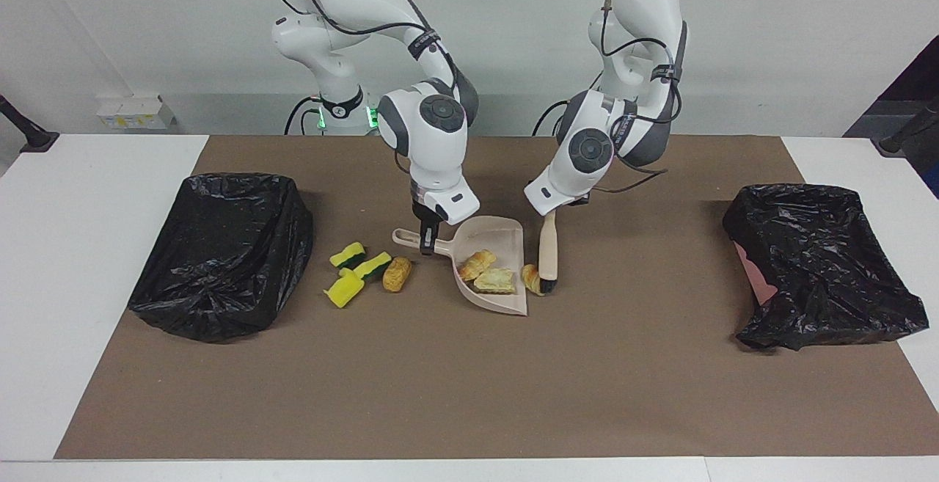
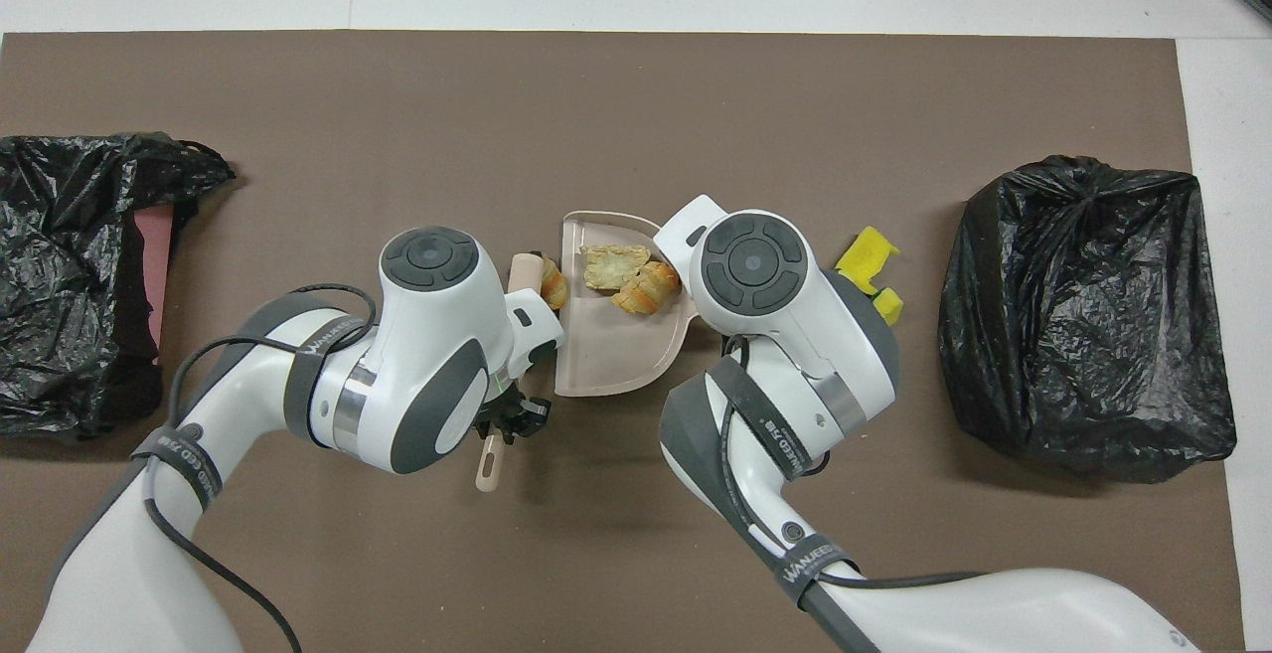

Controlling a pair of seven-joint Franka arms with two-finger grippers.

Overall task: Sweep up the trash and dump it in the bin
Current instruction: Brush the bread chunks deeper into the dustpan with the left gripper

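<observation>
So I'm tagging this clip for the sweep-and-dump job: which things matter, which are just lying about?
In the job:
- beige plastic dustpan, right gripper shut on its handle
- beige-handled brush, left gripper shut on it
- pale pastry pieces
- brown bun-like lump
- yellow sponges
- black-lined bins

Lying about:
- white wall box

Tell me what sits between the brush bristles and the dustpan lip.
One pastry piece, pressed between brush and dustpan edge; the facing view shows it best.

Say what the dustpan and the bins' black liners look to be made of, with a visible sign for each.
Dustpan: probably moulded plastic, smooth beige with a one-piece handle. Black liners: thin plastic film, glossy and crinkled into loose folds.
</observation>
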